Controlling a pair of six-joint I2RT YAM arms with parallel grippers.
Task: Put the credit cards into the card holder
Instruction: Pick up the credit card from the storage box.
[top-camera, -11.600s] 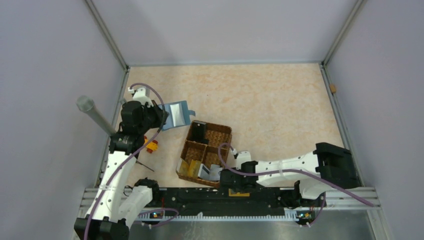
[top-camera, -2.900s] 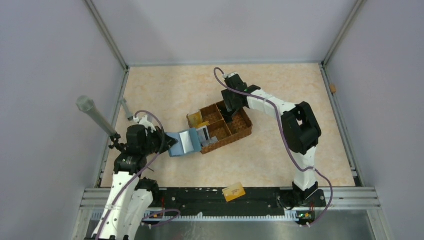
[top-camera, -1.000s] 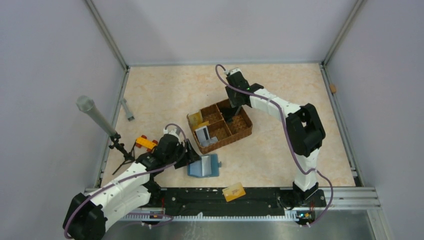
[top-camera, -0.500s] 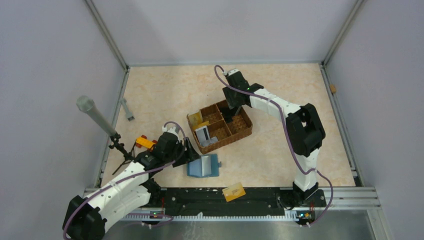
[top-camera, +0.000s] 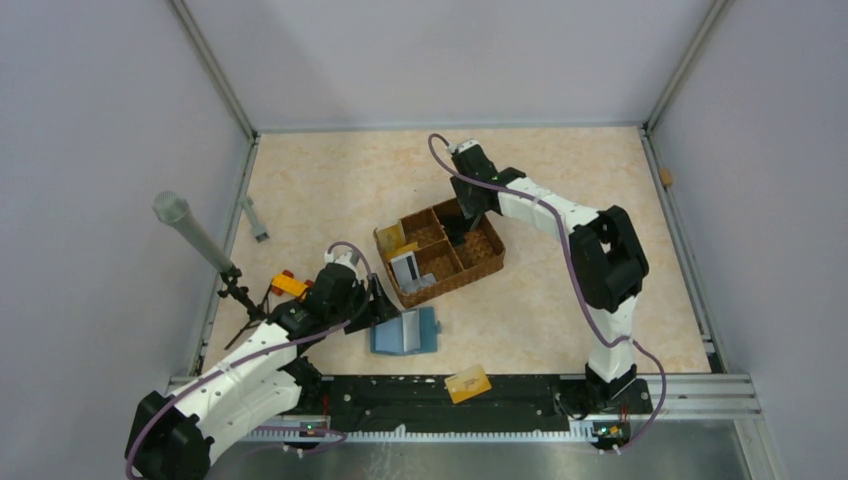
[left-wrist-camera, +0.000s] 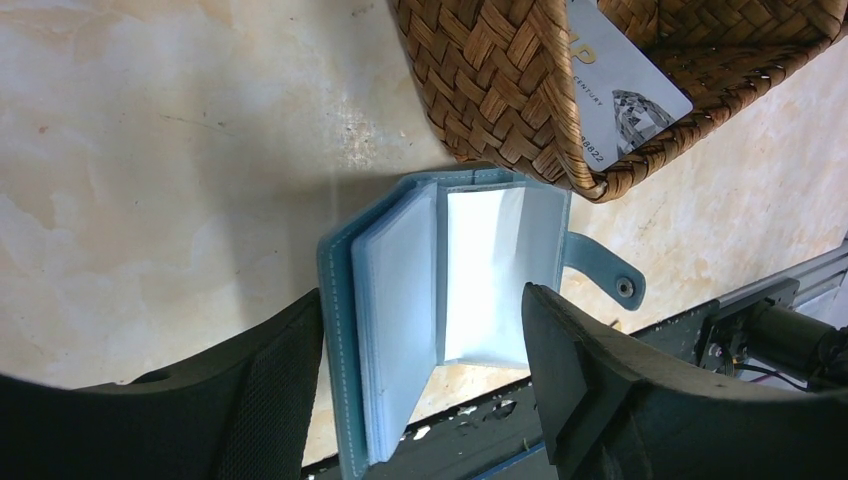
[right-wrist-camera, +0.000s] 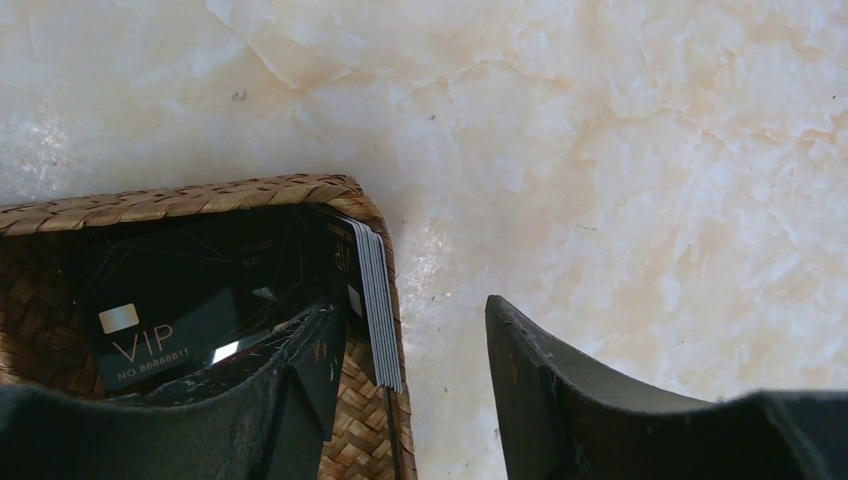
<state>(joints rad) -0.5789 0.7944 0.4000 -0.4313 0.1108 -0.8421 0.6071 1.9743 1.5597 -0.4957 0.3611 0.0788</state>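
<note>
The teal card holder (top-camera: 405, 332) lies spread open on the table, just in front of the wicker basket (top-camera: 478, 262). My left gripper (top-camera: 384, 311) is open. Its fingers straddle the card holder (left-wrist-camera: 440, 300), whose pale blue sleeves face the camera. A white-grey credit card (left-wrist-camera: 620, 95) leans in the basket's near compartment, and gold credit cards (top-camera: 392, 240) stand in the left one. Another gold card (top-camera: 467, 383) rests on the front rail. My right gripper (top-camera: 465, 222) is open over the basket's far corner. One finger is inside by a black VIP card (right-wrist-camera: 150, 335), with a stack of card edges (right-wrist-camera: 375, 300) and the wall between the fingers.
A yellow-and-red toy block (top-camera: 290, 285) sits left of my left arm. A grey-headed stand (top-camera: 190, 228) rises by the left wall, with a small grey piece (top-camera: 255, 218) behind it. The black front rail (top-camera: 500, 395) runs close in front of the card holder.
The card holder has shifted to the right and toward the front rail with my left gripper around it. My right gripper has moved to the basket's far corner.
</note>
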